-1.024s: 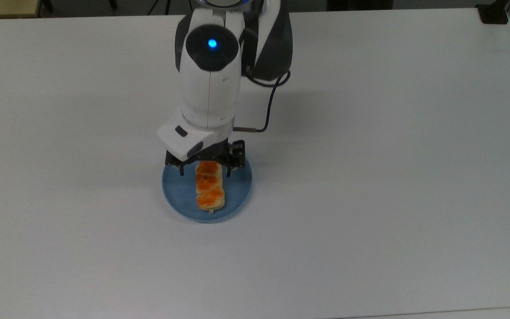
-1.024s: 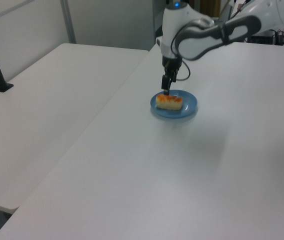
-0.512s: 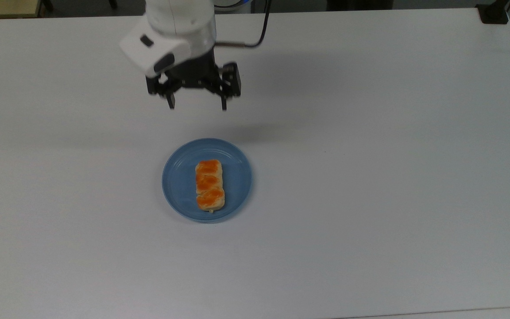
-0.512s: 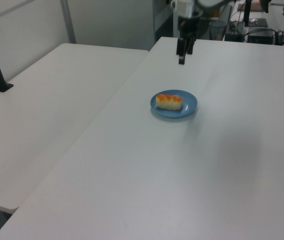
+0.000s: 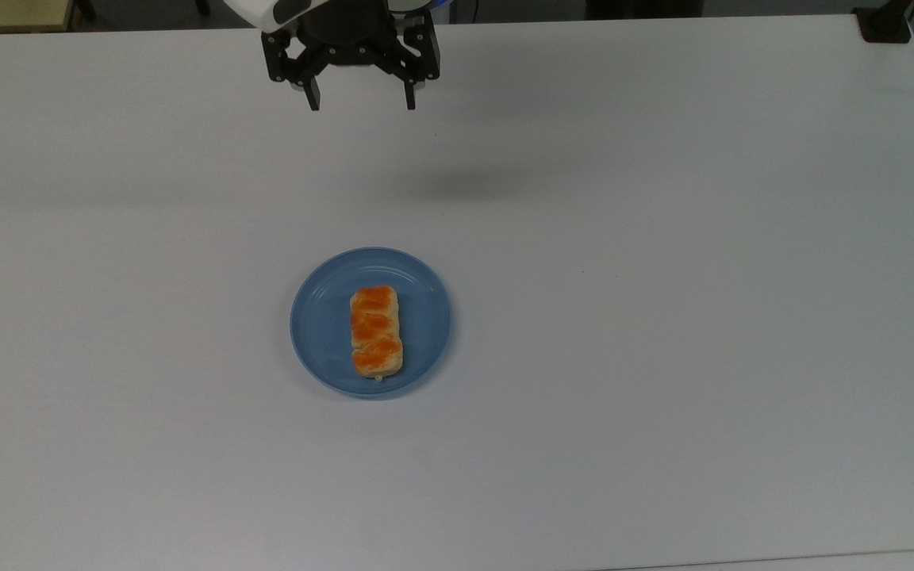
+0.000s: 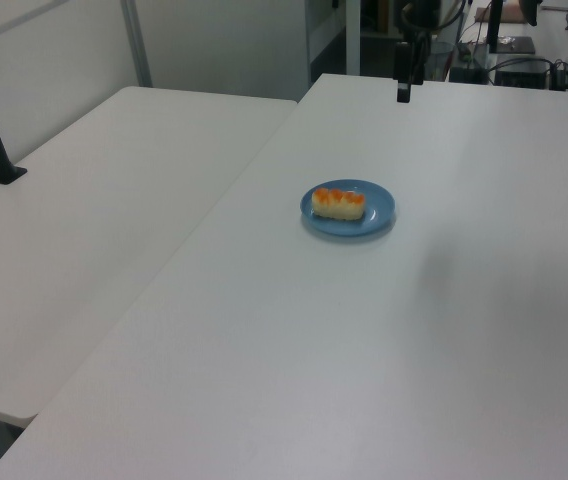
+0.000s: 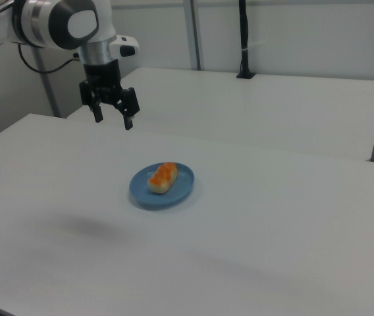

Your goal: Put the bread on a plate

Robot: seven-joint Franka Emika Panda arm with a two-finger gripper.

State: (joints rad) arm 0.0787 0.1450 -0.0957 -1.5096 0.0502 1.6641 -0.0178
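One blue plate point(image 5: 322, 349) on the white table point(image 5: 663, 317), holding one braided bread bun point(image 5: 377, 331). Bun lying flat inside the rim, roughly at the plate's middle, long axis running up and down in the top view, three glossy orange-brown bumps on top, pale tan sides. Seen in the left view as bread point(image 6: 338, 203) lengthwise across the plate point(image 6: 376, 216); in the right view as bread point(image 7: 162, 177) on the plate point(image 7: 180, 191), slanting away toward the right view's upper right. Nothing else in the plate.

Farther back, one gripper point(image 5: 362, 103) raised above the table, well apart from plate and bun, at the top edge of the top view. Fingers point(image 5: 314, 101) spread wide, pointing down, holding nothing. Same gripper point(image 7: 112, 120) in the right view hanging above and beyond the plate toward the right view's upper left, under the white arm point(image 7: 75, 23). In the left view, gripper point(image 6: 402, 92) edge-on over the table's far end.

Beyond, a second white table point(image 7: 292, 99) with one black post point(image 7: 243, 39) at its far edge.
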